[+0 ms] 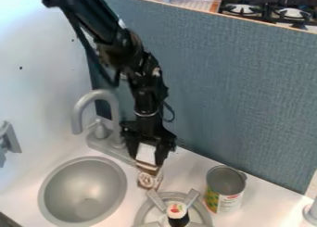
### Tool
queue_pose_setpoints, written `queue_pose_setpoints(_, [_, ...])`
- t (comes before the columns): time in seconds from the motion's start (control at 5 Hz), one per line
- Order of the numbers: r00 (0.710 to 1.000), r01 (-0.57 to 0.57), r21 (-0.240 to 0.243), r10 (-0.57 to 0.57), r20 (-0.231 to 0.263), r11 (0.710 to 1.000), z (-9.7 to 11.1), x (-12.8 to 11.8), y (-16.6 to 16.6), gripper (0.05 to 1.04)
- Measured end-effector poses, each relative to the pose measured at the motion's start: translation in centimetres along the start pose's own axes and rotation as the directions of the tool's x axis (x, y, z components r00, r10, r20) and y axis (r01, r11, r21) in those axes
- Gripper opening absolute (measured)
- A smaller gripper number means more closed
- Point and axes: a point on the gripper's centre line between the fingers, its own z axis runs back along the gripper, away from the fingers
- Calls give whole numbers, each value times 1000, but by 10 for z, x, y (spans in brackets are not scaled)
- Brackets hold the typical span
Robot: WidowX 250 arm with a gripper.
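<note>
**White-and-brown carton [148, 179] between the jaws**

The jaws, parted by its width, clasp it between sink [84, 189] and can [225, 186]. A low sideways swing could topple the small white-topped bottle [178, 211] on the burner [193, 197]; a slack pinch could drop the carton.

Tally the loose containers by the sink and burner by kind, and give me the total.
Open can: 1
White-topped dark container on the burner: 1
Boxy package at the hand: 1, held between the fingers of the hand
Total: 3
</note>
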Motion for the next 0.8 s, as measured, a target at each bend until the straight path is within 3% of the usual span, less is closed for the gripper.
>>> queue_pose_setpoints(0.2, [993,83,102,-91,76,991,40,-13,-20,832])
queue_pose_setpoints(0.4, [986,141,138,-151,69,980,59,-42,-44,832])
queue_pose_setpoints(0.6, [977,208,46,-209,33,977,57,-65,-87,832])
queue_pose_setpoints(0.8, [955,297,-59,-295,34,953,56,-87,-133,832])
